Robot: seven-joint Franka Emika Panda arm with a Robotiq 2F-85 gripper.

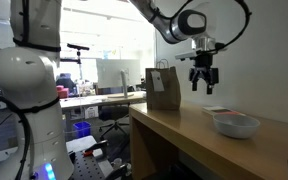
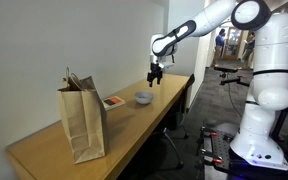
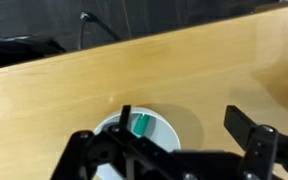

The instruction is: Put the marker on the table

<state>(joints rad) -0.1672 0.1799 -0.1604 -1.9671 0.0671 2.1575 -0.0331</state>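
The hand is seen hanging in the air above the desk, its fingers spread apart and nothing held between them. In the wrist view the two dark fingers are shown well apart over a white bowl. The marker, green at one end and dark along its body, is found lying tilted inside that bowl, not on the bare wood. In both exterior views the bowl is placed near the middle of the desk's length, and a brown paper bag is stood upright well apart from it. A small flat red-and-white item is seen between them.
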